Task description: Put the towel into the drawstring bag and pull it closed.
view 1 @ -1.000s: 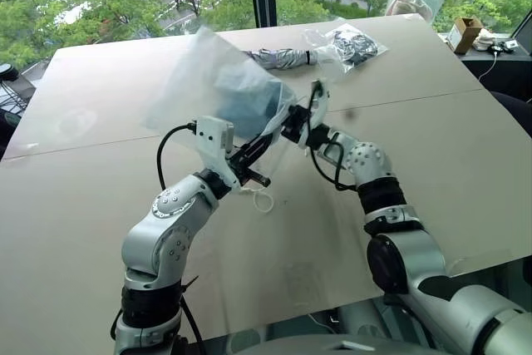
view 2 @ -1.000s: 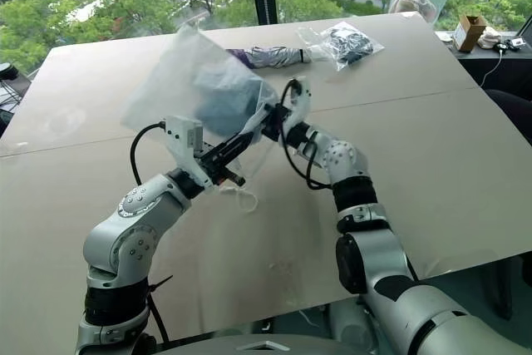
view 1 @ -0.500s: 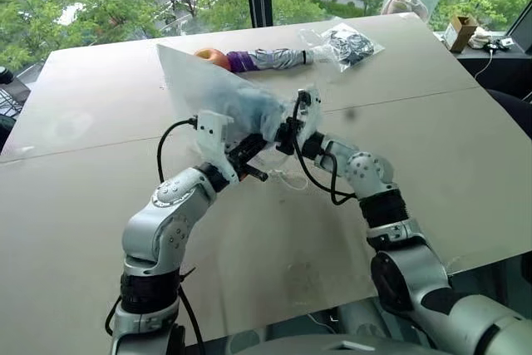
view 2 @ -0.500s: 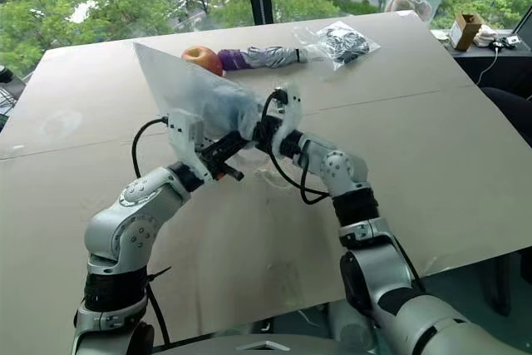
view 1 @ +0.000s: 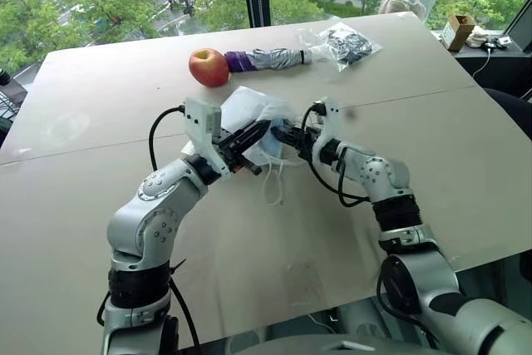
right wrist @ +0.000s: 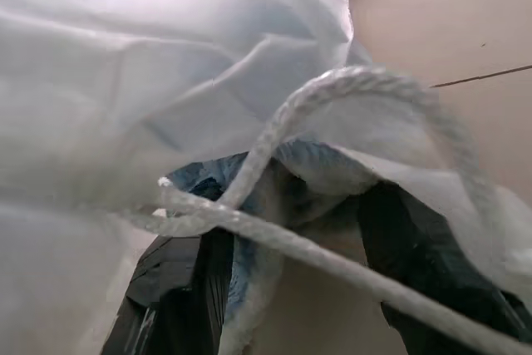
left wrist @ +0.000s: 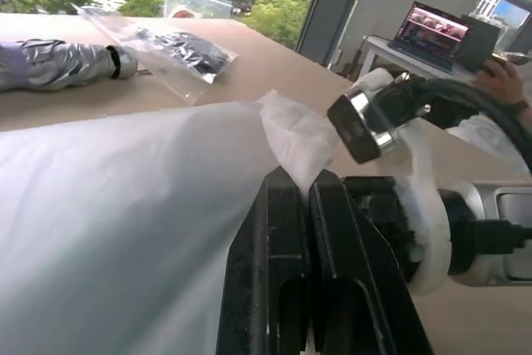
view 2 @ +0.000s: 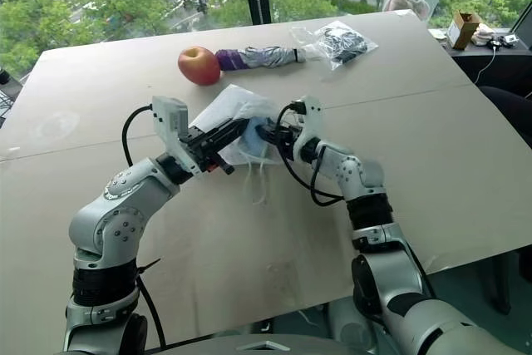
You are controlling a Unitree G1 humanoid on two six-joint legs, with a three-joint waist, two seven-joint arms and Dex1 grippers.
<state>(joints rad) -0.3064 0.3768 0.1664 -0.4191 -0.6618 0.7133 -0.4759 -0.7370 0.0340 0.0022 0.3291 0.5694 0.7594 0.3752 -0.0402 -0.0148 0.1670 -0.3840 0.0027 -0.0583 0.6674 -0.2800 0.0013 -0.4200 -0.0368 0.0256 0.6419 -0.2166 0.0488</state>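
Drawstring bag [view 2: 229,122]: left fingers [left wrist: 303,230] clenched on rim; right fingers [right wrist: 179,288] parted inside mouth; tuck towel [right wrist: 249,205] deeper before cinching.

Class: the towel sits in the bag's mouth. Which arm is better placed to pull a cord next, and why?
Probably the right. The left gripper is shut on the drawstring bag, holding it. The right gripper is open at the mouth, where the towel shows and a cord crosses its fingers.
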